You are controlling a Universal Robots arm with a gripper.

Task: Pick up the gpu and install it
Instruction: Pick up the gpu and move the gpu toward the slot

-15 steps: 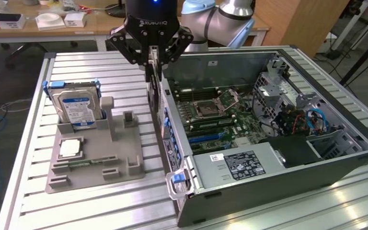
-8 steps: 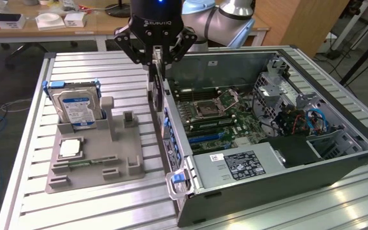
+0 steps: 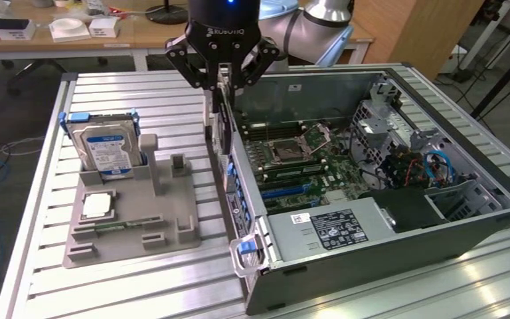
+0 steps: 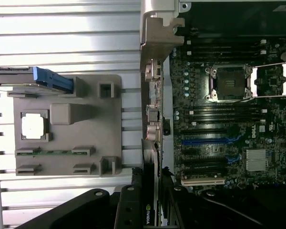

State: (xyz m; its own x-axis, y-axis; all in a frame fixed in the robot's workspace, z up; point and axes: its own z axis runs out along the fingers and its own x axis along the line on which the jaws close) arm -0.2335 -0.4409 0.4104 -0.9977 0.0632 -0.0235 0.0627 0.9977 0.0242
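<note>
Dark and thin, the gpu hangs edge-on from the gripper, whose black jaws stand partly closed, pinching its flat faces. Its long axis runs close to level. One long edge is up in the claw and the other is above the rear wall of the steel computer case, between the green motherboard and the moulded grey tray. Ribbed aluminium slats form the table — a silver hard drive stands in the tray.
</note>
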